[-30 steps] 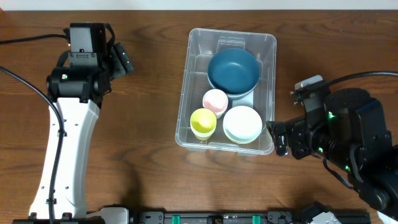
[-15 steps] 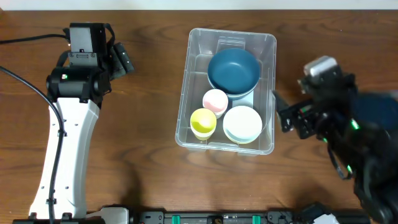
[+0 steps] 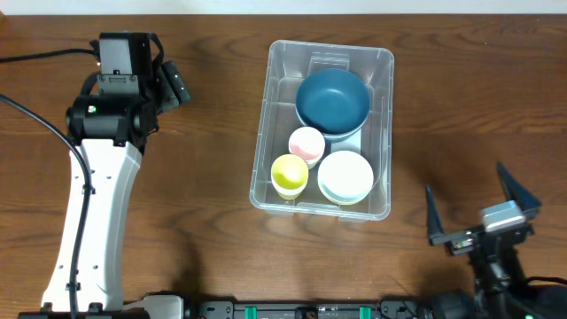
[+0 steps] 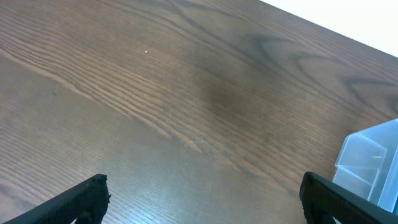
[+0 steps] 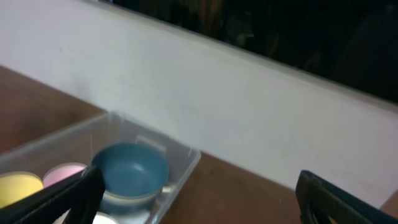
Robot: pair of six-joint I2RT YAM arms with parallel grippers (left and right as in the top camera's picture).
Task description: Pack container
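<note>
The container (image 3: 265,124) is a large clear plastic bin, rectangular with rounded corners and a thick rolled rim. Its walls are glossy and see-through, so the wood shows through them. It stands flat on the worktop (image 3: 204,177), close to the far edge and a little right of the middle, with its long sides running from far to near. At its far end sits a deep, round, matte dark blue bowl (image 3: 332,99), with a paler blue rim peeping out beneath its near side. Toward the near end a smooth white bowl (image 3: 345,175) rests on a pale blue-green one whose edge just shows. Left of these, a small pink cup (image 3: 307,143) stands just beyond a small yellow cup (image 3: 289,173). The two are close together, though I cannot tell whether they touch. The worktop is dark brown wood with a long streaky grain and a dull sheen. My left gripper (image 4: 202,188) hangs over bare wood near the far left corner, its black jaws spread wide and holding nothing, with only a frosted corner of the bin at the right of its wrist view. My right gripper (image 3: 467,188) is by the near edge on the right, apart from the bin's near right corner, jaws wide and empty. Its wrist view is blurred.
</note>
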